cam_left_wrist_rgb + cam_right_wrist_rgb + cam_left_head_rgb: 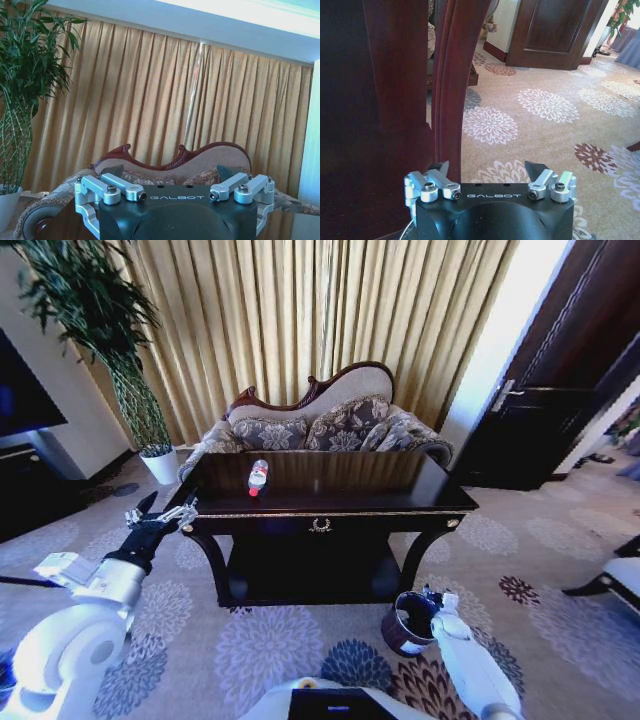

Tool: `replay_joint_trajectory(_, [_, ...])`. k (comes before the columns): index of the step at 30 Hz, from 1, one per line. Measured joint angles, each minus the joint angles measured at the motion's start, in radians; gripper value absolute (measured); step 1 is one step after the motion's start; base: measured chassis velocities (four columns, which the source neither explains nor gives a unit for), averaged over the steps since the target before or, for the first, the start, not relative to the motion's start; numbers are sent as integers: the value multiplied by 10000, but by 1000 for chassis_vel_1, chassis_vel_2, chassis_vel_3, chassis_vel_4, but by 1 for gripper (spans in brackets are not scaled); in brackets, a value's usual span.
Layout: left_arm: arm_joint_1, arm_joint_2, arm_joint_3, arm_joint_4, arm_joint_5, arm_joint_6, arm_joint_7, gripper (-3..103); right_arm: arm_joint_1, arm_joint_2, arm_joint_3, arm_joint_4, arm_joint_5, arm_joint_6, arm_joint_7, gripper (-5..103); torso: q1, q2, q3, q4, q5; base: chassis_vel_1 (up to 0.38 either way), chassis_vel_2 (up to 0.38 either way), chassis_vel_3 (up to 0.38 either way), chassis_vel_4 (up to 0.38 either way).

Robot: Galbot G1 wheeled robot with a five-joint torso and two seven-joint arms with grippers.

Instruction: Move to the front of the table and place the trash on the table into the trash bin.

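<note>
The dark glossy table [400, 504] stands straight ahead, with a gold emblem at its front centre. A clear bottle with a red label [258, 477], the trash, lies on the tabletop toward the left. The trash bin [406, 624], small, round and dark, stands on the carpet by the table's front right leg. My left gripper [160, 512] hovers open at the table's front left corner, its fingers [116, 170] apart and empty. My right gripper [432, 596] is low, right beside the bin's rim, open [487, 167] and facing the table's curved leg [449, 100].
A patterned sofa [320, 425] sits behind the table before gold curtains. A tall plant in a white pot [160, 465] stands at the back left, beside a dark cabinet [30, 495]. Dark wooden doors [540, 430] are at the right. Flowered carpet [270, 640] lies open in front.
</note>
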Motion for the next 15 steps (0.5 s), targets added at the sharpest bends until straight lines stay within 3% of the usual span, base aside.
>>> replay_joint_trajectory(5, [2,-24,4,-1,4,0,-1,100,-41,7,18,75,37,-13,6,99,1,0,0,0,0,0,0,0,0])
replay_joint_trajectory(15, [6,-86,51,-14,50,0,-7,100,-137,-1,45,183,94,-78,10,100,0,0,1,0,-1,0,0,0,0])
